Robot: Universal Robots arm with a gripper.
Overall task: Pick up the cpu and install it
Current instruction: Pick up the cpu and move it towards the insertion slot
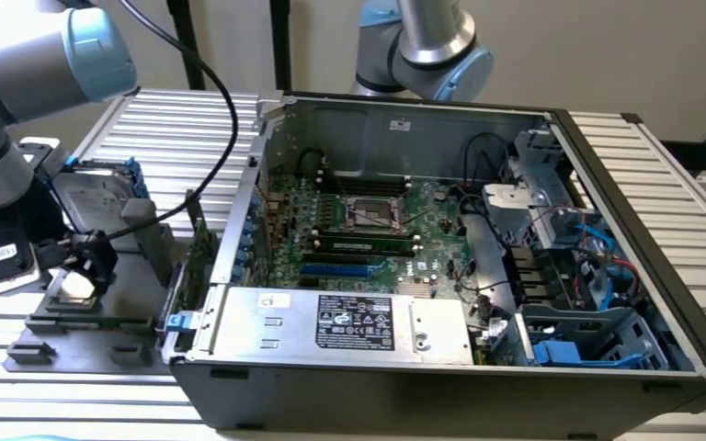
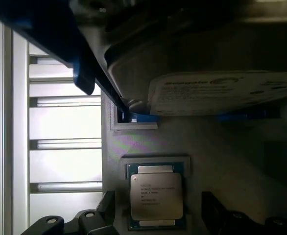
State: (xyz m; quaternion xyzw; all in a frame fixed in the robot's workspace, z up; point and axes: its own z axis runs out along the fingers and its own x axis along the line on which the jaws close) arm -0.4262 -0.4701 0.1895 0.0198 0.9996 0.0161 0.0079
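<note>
Wrist view first: how does our cpu point(image 2: 155, 196) look?

We see a small flat square with a silver-grey metal lid, a few lines of fine print on it, and a thin blue-green board edge showing at two sides. It lies flat in a square recess of the grey holder point(image 2: 222, 147).

And the gripper point(image 2: 158, 201)?

Its two black fingers point(image 2: 97, 220) stand apart, one on each side of the cpu, with a gap between each finger and the chip. We see nothing clamped.

Where do we find it in the exterior view?

At the lower left of the frame. The gripper point(image 1: 77, 269) hangs just over the pale cpu point(image 1: 77, 289), which sits on the holder point(image 1: 47, 323) outside the computer case point(image 1: 427, 124), on the exterior view's left of it.

What do we count?

One cpu. One hard drive point(image 1: 98, 200) in a blue-edged frame, standing on edge just above the chip in the frame; in the wrist view we see the hard drive point(image 2: 212, 73) by its white label. One open case, holding one motherboard point(image 1: 384, 243) with one square socket point(image 1: 371, 213) near the frame's middle and one silver box with a black label point(image 1: 353, 322) below it. Two arms: our arm point(image 1: 22, 64) at the upper left, a second arm point(image 1: 421, 46) at the top centre.
</note>
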